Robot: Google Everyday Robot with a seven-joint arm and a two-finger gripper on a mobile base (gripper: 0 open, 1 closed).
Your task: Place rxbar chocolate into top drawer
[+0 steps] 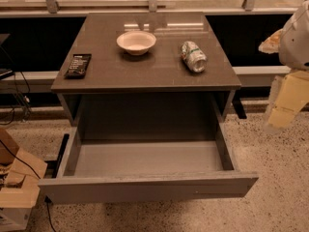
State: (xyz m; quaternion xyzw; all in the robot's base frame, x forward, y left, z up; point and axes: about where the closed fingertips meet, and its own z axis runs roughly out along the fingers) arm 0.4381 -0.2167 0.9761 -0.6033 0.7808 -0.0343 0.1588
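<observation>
From my station I take the white bowl (136, 42) as my reference; it sits toward the back of the grey surface (145, 76).

The rxbar chocolate (78, 65) lies flat well to the left of the bowl and a little nearer to me, close to the left edge of the surface. Its black wrapper faces up with the pale lettering showing, and nothing touches it.

A crushed green-and-white can (193, 56) lies on its side to the right of the bowl, apart from it and slightly nearer to me.

Below the bowl and much nearer to me, the top drawer (145, 188) stands pulled far out. Its plain front panel is closest to the camera and its grey inside is bare to view.

The end effector (286, 103) hangs far to the right of the bowl, past the right edge of the surface and higher than it, above the speckled floor (270, 207). It shows as pale cream parts under a white rounded housing. It is spread wide open, and I see nothing held in it.

Far to the lower left of the bowl, a cardboard box (19, 180) sits on the floor beside the drawer front.
</observation>
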